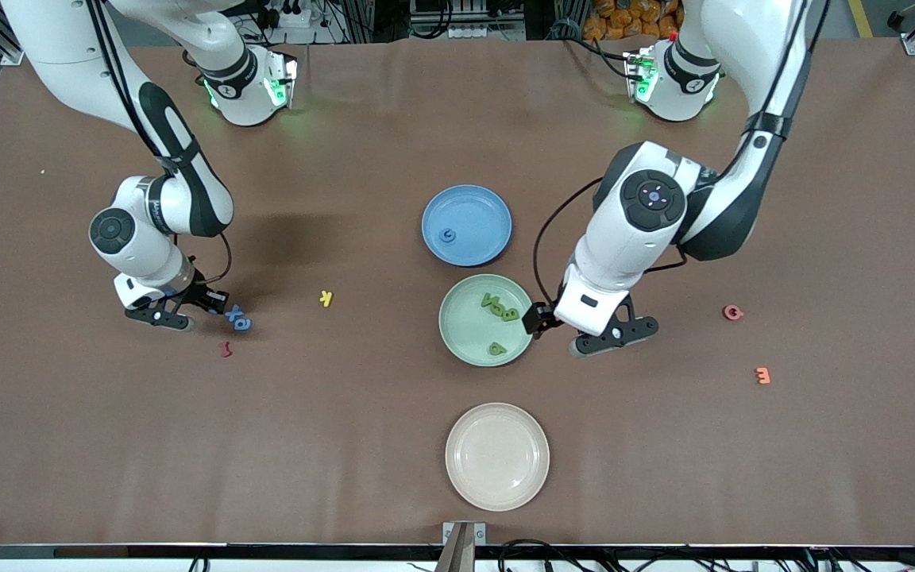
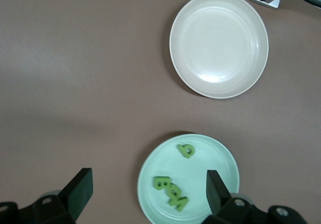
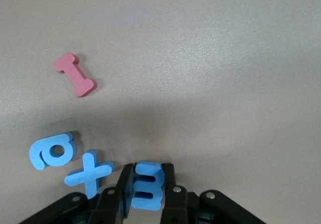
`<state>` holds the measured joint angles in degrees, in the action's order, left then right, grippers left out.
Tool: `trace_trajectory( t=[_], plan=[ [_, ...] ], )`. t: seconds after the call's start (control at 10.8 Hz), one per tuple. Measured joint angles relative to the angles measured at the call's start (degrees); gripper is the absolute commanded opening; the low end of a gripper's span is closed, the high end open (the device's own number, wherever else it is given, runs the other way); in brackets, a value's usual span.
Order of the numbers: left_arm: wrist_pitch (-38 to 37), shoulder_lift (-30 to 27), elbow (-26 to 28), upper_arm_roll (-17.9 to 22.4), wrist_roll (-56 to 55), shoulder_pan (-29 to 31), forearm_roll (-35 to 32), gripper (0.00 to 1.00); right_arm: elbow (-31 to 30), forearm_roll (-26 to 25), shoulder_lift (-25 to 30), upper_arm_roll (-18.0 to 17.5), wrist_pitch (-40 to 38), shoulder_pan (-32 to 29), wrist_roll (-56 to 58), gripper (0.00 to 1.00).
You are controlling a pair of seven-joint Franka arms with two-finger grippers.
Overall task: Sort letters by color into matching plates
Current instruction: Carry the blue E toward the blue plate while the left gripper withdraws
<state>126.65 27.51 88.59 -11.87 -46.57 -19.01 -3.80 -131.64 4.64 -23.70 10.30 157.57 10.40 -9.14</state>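
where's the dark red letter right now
The dark red letter lies flat on the table toward the right arm's end, apart from every plate. It is just nearer the front camera than the blue x and the right gripper.

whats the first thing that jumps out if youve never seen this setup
Three plates run in a row down the middle of the table: the blue plate holding one blue letter, the green plate holding four green letters, and the bare cream plate nearest the front camera. The open left gripper hangs at the green plate's edge. Toward the right arm's end, the right gripper is shut on a blue 3.
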Motion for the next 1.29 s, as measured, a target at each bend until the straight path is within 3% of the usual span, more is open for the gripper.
trace_trajectory(
  t=[0.09, 0.28, 0.65, 1.02, 1.29],
  plan=[
    [-0.87, -0.47, 0.0, -3.79, 1.04, 4.14, -2.46, 1.0, 0.12, 0.0, 0.0, -0.35, 0.0, -0.02, 0.05, 0.12],
    [-3.24, -1.8, -0.03, -6.18, 4.9, 8.43, -3.44, 1.0, 1.45, -0.02, 0.45, -1.74, -1.48, 0.0, 0.05, 0.12],
    [-10.98, -7.34, -0.15, -6.41, 6.78, 12.56, -3.5, 1.0, 7.3, -0.1, 4.14, -4.09, -13.66, 0.03, 1.72, 0.12],
    [-15.87, -12.35, -0.08, -6.57, 10.17, 17.86, -3.5, 1.0, 8.67, -0.1, 4.6, -11.09, -14.65, 0.96, 1.86, 0.14],
    [-20.47, -16.38, -0.15, -7.54, 14.57, 22.53, -3.29, 1.0, 8.74, -0.1, 4.59, -13.03, -14.71, 6.16, 1.85, 0.14]
  ],
)
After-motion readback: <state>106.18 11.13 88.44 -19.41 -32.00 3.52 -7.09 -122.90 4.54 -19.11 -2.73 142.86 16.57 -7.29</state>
